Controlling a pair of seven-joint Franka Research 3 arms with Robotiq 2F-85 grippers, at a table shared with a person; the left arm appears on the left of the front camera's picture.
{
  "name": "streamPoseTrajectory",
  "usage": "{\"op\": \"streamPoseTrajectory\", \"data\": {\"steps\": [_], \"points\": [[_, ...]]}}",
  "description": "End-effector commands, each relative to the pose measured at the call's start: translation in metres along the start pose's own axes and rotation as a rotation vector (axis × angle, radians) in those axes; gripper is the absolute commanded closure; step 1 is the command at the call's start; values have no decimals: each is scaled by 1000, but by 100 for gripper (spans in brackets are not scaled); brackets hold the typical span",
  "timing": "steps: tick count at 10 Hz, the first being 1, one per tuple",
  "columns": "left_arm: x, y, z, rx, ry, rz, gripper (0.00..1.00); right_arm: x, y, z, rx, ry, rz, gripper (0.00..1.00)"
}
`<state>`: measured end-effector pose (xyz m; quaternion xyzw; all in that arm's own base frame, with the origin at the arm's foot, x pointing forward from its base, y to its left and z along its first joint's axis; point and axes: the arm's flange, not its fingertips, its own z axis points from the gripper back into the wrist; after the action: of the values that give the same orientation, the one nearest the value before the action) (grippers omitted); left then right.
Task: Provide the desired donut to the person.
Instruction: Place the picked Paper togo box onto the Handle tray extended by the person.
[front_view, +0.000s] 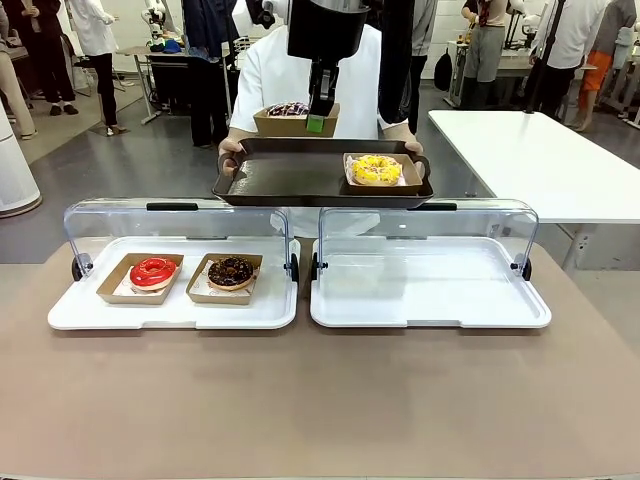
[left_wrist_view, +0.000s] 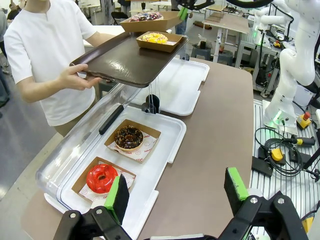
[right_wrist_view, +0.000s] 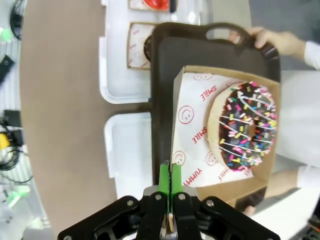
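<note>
Liner paper (right_wrist_view: 200, 107) under sprinkle donut (right_wrist_view: 248, 125), at its 9 o'clock: red "SMILE", "YUMMY" among smiley faces. Other liners' print too small.

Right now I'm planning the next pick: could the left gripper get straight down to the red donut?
Probably yes: the left gripper is open, though still well away from the red donut, and the display case lid is swung back.

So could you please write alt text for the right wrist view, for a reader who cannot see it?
The right pincer is shut on the wall of a cardboard box holding a sprinkled chocolate donut, above the dark tray a person's hand holds. White display trays lie on the table below.
</note>
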<state>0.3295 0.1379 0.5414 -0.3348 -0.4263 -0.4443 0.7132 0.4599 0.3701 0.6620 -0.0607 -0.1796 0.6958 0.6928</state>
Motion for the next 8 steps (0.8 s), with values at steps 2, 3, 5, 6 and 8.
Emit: {"op": "streamPoseTrajectory", "data": {"steps": [2,3,5,6,8], "points": [[0,1,1,-1,-22,-20,0,10,-36,-17,25,-12,-61,99],[0,1,1,-1,-22,-20,0,13,-41,-25,32,-5,-71,99],[0,1,1,-1,-22,-20,0,17,-47,-45,65,7,-80,99],[0,1,1,-1,-22,-20,0,17,-52,-53,76,9,-89,99],[0,1,1,-1,-22,-20,0,11,-56,-60,89,9,-101,99]]}}
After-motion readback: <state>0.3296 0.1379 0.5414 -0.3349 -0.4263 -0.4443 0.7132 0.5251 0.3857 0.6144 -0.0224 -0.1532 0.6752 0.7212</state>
